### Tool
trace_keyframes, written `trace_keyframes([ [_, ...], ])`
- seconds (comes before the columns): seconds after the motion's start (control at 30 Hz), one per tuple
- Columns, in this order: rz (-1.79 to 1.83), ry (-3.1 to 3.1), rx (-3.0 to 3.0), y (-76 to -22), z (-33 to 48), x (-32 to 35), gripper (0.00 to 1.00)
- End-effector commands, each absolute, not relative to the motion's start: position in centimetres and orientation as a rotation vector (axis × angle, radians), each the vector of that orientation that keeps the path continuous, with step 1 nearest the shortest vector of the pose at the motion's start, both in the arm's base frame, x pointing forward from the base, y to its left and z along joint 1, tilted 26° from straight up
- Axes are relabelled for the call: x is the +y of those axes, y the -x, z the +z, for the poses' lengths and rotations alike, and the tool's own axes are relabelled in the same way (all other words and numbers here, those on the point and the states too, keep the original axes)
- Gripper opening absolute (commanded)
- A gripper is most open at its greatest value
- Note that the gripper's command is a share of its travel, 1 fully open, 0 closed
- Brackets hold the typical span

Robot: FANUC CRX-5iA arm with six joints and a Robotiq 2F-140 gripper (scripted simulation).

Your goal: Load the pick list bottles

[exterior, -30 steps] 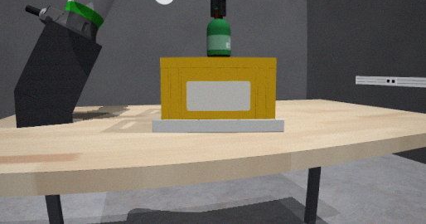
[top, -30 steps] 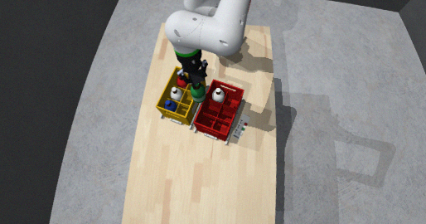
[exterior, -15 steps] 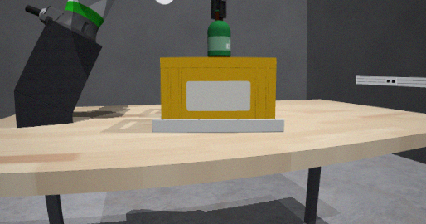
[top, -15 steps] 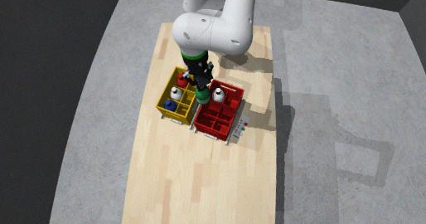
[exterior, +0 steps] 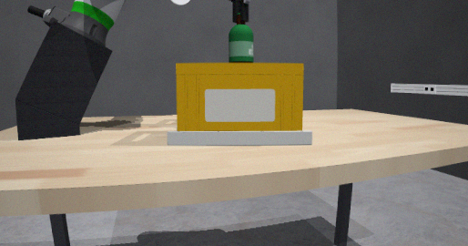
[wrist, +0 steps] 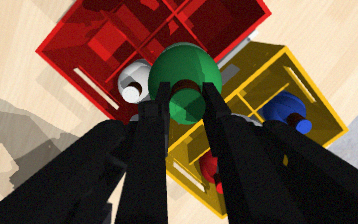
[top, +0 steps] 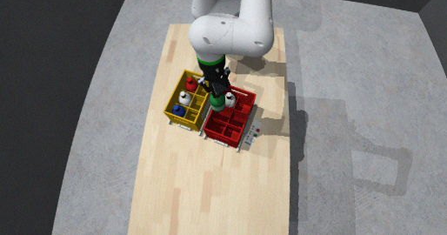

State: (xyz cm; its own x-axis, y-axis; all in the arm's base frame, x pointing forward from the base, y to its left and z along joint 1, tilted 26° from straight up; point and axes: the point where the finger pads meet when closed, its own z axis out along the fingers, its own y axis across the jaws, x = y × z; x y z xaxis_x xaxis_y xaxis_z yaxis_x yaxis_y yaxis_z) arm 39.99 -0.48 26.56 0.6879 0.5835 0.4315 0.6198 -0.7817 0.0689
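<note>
My gripper [wrist: 185, 98] is shut on the neck of a green bottle [wrist: 185, 80] and holds it upright in the air, above the near edge of the red crate [top: 230, 117], by the gap between the two crates. The same bottle shows in the top view [top: 217, 102] and above the yellow crate's rim in the exterior view [exterior: 240, 43]. The red crate holds one white bottle [top: 230, 98] in a back cell. The yellow crate [top: 192, 101] holds a red bottle [top: 190, 84], a white bottle [top: 184, 97] and a blue bottle [top: 178, 110]. The pick list [top: 252, 133] lies right of the red crate.
The arm's white body [top: 232, 22] hangs over the table's far end. In the exterior view the yellow crate [exterior: 239, 97] on its grey base hides the red crate. The arm's dark pedestal [exterior: 56, 82] stands at the left.
</note>
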Motion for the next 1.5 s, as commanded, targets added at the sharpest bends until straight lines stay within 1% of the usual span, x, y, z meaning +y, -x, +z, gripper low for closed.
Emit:
trace_keyframes([
  [0.0,-0.677,2.812,-1.003,-40.1,26.8,0.2,0.10],
  [0.33,-0.677,2.811,-1.003,-40.3,27.3,1.8,0.10],
  [1.47,-0.677,2.812,-1.003,-40.2,27.2,1.6,0.10],
])
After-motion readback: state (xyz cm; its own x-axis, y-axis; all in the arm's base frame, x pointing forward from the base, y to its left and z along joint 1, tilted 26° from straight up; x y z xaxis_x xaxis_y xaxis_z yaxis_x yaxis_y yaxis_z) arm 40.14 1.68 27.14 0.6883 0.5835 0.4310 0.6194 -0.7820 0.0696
